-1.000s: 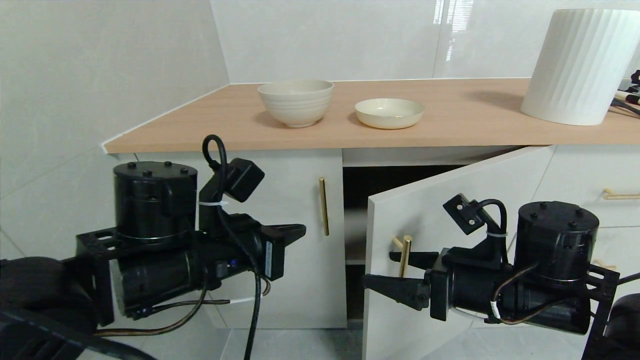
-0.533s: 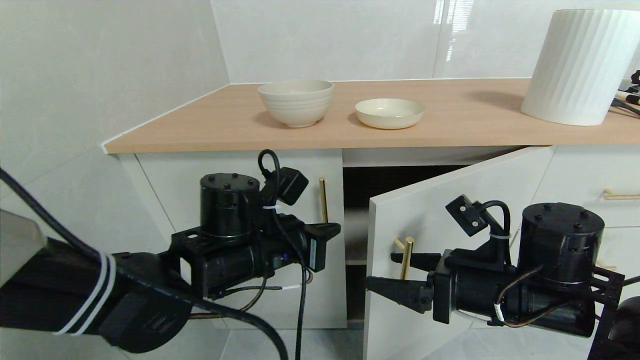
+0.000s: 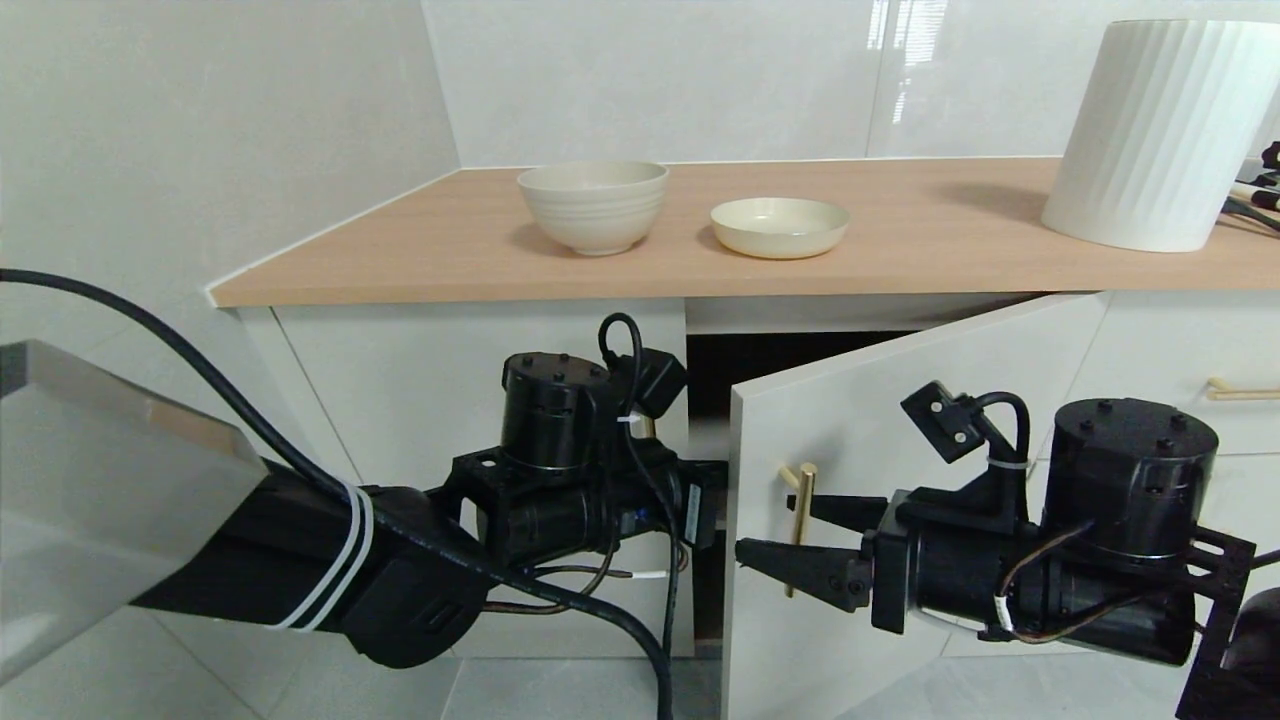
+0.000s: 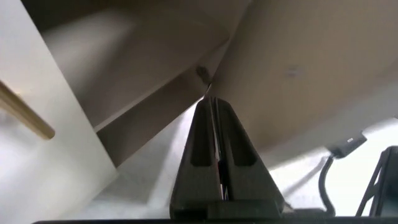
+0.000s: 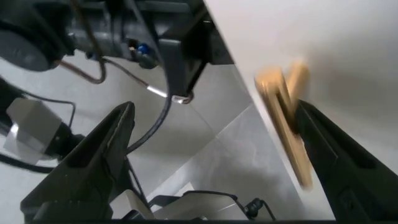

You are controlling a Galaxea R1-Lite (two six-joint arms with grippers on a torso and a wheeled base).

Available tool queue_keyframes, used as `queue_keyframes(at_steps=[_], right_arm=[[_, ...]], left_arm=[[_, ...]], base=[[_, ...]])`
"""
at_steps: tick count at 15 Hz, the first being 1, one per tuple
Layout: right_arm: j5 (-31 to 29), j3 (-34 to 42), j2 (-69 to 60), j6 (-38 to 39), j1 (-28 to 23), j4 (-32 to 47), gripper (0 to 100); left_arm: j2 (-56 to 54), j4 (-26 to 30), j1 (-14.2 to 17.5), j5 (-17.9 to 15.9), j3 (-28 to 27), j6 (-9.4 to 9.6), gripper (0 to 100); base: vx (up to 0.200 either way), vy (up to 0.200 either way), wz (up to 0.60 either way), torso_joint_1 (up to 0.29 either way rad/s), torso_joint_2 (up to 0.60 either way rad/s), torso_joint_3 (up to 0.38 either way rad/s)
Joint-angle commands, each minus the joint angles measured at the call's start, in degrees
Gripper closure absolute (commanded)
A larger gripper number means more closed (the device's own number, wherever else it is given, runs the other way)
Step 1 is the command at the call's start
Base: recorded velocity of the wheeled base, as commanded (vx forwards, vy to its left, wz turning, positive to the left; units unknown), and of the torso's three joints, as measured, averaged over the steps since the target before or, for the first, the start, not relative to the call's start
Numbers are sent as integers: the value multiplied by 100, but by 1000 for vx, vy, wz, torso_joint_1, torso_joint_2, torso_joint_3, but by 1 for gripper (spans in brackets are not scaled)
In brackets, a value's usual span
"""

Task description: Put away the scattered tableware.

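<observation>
Left arm stretched low across cabinet front, wrist level. Left gripper (image 4: 212, 124) fingers pressed together, nothing between them, tip at dark opening beside edge of open cabinet door (image 3: 900, 400).

Right arm low, level, pointing at that door. Right gripper (image 3: 778, 525) spread, fingers (image 5: 115, 149) either side of gold handle (image 3: 800, 515); contact unclear.

Bowl (image 3: 592, 205) and shallow dish (image 3: 779, 226) sit near each other on countertop (image 3: 400, 260), well above both grippers. White ribbed container (image 3: 1160, 130) at far right.
</observation>
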Motion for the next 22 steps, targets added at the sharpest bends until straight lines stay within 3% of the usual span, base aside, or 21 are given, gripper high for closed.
queue_keyframes(at_steps=[1, 5, 7, 9, 11, 12, 16, 22], right_arm=[[-19, -21, 19, 4, -28, 118, 0], [-28, -21, -8, 4, -151, 206, 0], [-28, -13, -184, -49, -485, 215, 0], [-177, 67, -386, -656, -784, 250, 0], [-1215, 119, -772, -1271, -810, 733, 0], [-1426, 137, -1080, -1341, -801, 971, 0], [-1408, 181, -2064, -1341, -784, 2025, 0], [-1417, 154, -2073, -1341, -784, 2043, 0]], left_arm=[[42, -54, -35, -17, -50, -12, 100], [104, -124, -62, -184, -94, -118, 100], [104, -133, -71, -210, -85, -126, 100], [69, -124, -79, -210, -77, -126, 100], [60, -124, -88, -210, -77, -126, 100], [60, -124, -97, -210, -59, -126, 100], [60, -124, -194, -202, 55, -126, 100], [95, -133, -255, -184, 47, -118, 100]], base=[[0, 0, 0, 0, 0, 0], [0, 0, 0, 0, 0, 0], [0, 0, 0, 0, 0, 0], [0, 0, 0, 0, 0, 0], [0, 0, 0, 0, 0, 0], [0, 0, 0, 0, 0, 0], [0, 0, 0, 0, 0, 0], [0, 0, 0, 0, 0, 0]])
